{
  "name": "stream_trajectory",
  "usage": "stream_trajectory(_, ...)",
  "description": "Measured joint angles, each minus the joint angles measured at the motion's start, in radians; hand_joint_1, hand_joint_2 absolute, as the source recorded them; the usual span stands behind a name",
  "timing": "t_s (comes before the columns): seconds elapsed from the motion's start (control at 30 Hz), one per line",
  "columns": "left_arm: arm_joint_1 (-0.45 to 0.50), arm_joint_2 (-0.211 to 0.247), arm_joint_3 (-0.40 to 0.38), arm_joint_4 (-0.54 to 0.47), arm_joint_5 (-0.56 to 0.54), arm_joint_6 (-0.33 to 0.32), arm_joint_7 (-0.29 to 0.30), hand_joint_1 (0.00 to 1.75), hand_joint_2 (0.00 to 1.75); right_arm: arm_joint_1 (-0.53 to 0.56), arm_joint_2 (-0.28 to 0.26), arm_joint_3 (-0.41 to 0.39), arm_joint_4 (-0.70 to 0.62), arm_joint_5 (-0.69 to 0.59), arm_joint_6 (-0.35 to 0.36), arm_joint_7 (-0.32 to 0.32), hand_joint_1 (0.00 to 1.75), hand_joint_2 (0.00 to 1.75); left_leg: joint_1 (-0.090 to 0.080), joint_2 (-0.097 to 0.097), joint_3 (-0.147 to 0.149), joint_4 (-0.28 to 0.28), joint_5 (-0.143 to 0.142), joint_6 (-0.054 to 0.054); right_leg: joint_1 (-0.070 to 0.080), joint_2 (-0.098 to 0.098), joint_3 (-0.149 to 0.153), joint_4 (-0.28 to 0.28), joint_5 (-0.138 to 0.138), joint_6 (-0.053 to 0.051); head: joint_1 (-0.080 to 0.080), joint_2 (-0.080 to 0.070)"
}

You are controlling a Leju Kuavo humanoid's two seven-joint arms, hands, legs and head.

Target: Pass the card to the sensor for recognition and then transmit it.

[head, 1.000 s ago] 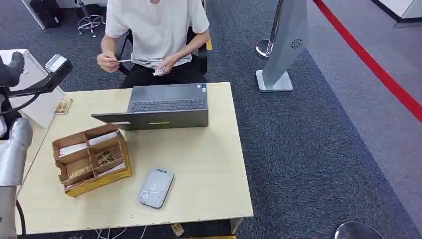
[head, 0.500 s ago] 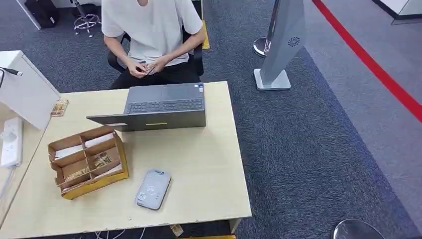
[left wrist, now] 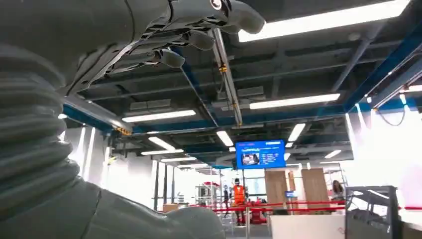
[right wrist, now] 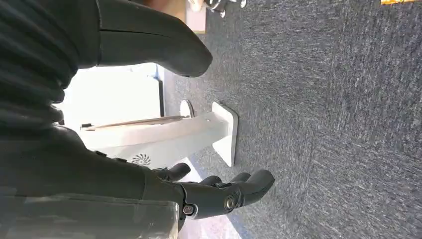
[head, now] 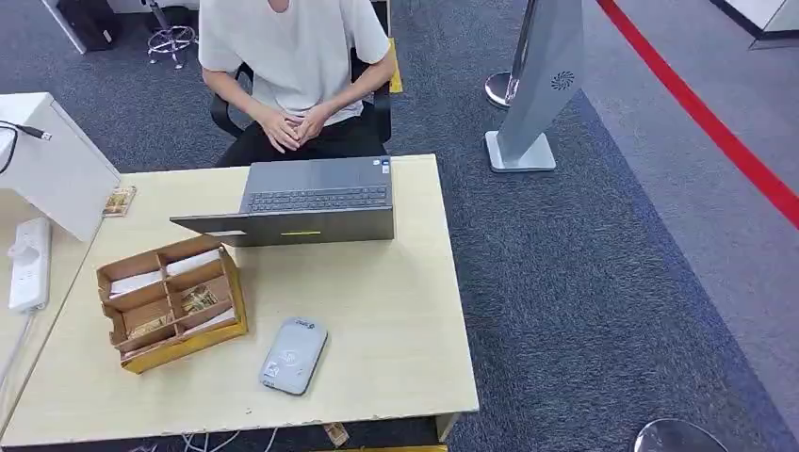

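Observation:
A grey card sensor (head: 294, 355) lies flat near the table's front edge. To its left stands a cardboard divider box (head: 188, 344) with white cards (head: 137, 281) and darker ones in its compartments. My left hand (left wrist: 199, 30) is raised toward the ceiling lights in the left wrist view, fingers apart from the thumb, holding nothing. My right hand (right wrist: 214, 191) hangs over the grey carpet with fingers spread and nothing in it. A seated person (head: 292, 56) behind the table has both hands (head: 292, 127) together in the lap; I cannot make out a card in them.
An open laptop (head: 311, 200) stands at the back of the wooden table (head: 377, 301). A white box (head: 52, 165) and a power strip (head: 28, 264) sit at the left. A grey sign stand (head: 542, 75) stands on the carpet to the right.
My raised left arm has gone from the head view's left edge. The person, who held a card out to the side, has drawn both hands together. The camera shifted slightly.

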Motion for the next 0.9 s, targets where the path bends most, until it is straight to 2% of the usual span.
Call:
stream_trajectory(0.07, 0.046, 0.009, 0.049, 0.022, 0.043, -0.025, -0.003, 0.00, 1.75, 0.000, 0.000, 0.000, 0.000, 0.006, 0.000, 0.004, 0.00, 1.75, 0.000, 0.001, 0.002, -0.001, -0.001, -0.001, 0.000, 0.001, 0.002, 0.000, 0.000, 0.000, 0.000, 0.000)
stream_trajectory(0.13, 0.093, 0.007, 0.146, 0.071, 0.117, -0.058, -0.036, 0.00, 1.75, 0.002, -0.001, 0.001, 0.000, 0.016, 0.002, 0.008, 0.00, 1.75, 0.000, 0.006, 0.005, -0.001, -0.002, -0.002, 0.000, 0.008, 0.002, 0.000, 0.000, 0.000, -0.002, 0.000)
stream_trajectory(0.2, 0.128, -0.012, 0.261, 0.127, 0.157, -0.071, -0.030, 0.00, 1.75, 0.006, -0.002, 0.001, 0.000, 0.018, 0.003, 0.011, 0.00, 1.75, 0.000, 0.007, 0.007, -0.001, -0.003, -0.003, 0.000, 0.009, 0.001, 0.000, 0.000, 0.000, -0.003, 0.000)
stream_trajectory(0.27, 0.143, -0.060, 0.361, 0.178, 0.193, -0.085, 0.004, 0.00, 1.75, 0.007, -0.002, 0.001, 0.000, 0.018, 0.002, 0.014, 0.00, 1.75, -0.001, 0.005, 0.007, -0.002, -0.003, -0.003, -0.001, 0.006, 0.002, -0.001, -0.002, -0.001, -0.003, 0.000)
stream_trajectory(0.37, 0.155, -0.148, 0.474, 0.230, 0.220, -0.077, 0.010, 0.00, 1.75, 0.004, -0.002, 0.001, 0.000, 0.018, -0.004, 0.024, 0.00, 1.75, -0.001, 0.000, 0.006, -0.002, -0.003, -0.002, -0.001, 0.001, 0.003, -0.001, -0.004, 0.000, -0.003, 0.000)
stream_trajectory(0.43, 0.160, -0.187, 0.515, 0.255, 0.219, -0.076, 0.010, 0.00, 1.75, 0.004, -0.002, 0.001, 0.000, 0.018, -0.005, 0.025, 0.00, 1.75, 0.002, -0.003, 0.005, -0.001, -0.003, -0.002, 0.001, -0.002, 0.005, -0.003, -0.004, 0.000, -0.003, 0.000)
stream_trajectory(0.5, 0.160, -0.205, 0.544, 0.269, 0.217, -0.078, 0.011, 0.00, 1.75, 0.003, -0.003, 0.001, 0.000, 0.018, -0.006, 0.026, 0.00, 1.75, 0.002, -0.005, 0.005, -0.001, -0.003, -0.002, 0.002, -0.004, 0.007, -0.003, -0.004, 0.000, -0.001, 0.000)
stream_trajectory(0.7, 0.160, -0.233, 0.598, 0.291, 0.217, -0.088, 0.024, 0.00, 1.75, 0.003, -0.003, 0.001, 0.000, 0.018, -0.006, 0.026, 0.00, 1.75, 0.002, -0.005, 0.007, -0.001, -0.003, -0.002, 0.002, -0.004, 0.008, -0.003, -0.003, 0.000, -0.001, 0.000)
stream_trajectory(0.73, 0.159, -0.245, 0.610, 0.294, 0.236, -0.116, 0.048, 0.00, 1.75, 0.002, -0.003, 0.001, 0.000, 0.018, -0.008, 0.032, 0.00, 1.75, 0.001, -0.005, 0.007, -0.001, -0.003, -0.002, 0.001, -0.004, 0.009, -0.003, -0.003, 0.000, -0.001, 0.000)
stream_trajectory(0.8, 0.153, -0.292, 0.647, 0.299, 0.276, -0.134, 0.066, 0.00, 1.75, 0.002, -0.003, 0.001, 0.000, 0.017, -0.013, 0.041, 0.00, 1.75, -0.001, -0.005, 0.008, -0.002, -0.003, -0.002, -0.001, -0.004, 0.009, -0.003, -0.003, 0.000, -0.003, 0.000)
stream_trajectory(0.87, 0.147, -0.359, 0.694, 0.314, 0.330, -0.148, 0.064, 0.00, 1.75, 0.003, -0.002, 0.001, 0.000, 0.014, -0.018, 0.048, 0.00, 1.75, -0.002, -0.004, 0.009, -0.001, -0.003, -0.002, -0.001, -0.004, 0.009, -0.003, -0.003, 0.000, -0.003, 0.000)
stream_trajectory(0.9, 0.142, -0.406, 0.718, 0.325, 0.358, -0.152, 0.065, 0.00, 1.75, 0.003, -0.002, 0.001, 0.000, 0.014, -0.018, 0.052, 0.00, 1.75, -0.002, -0.004, 0.009, -0.001, -0.003, -0.002, -0.001, -0.004, 0.009, -0.003, -0.003, 0.000, -0.004, 0.000)
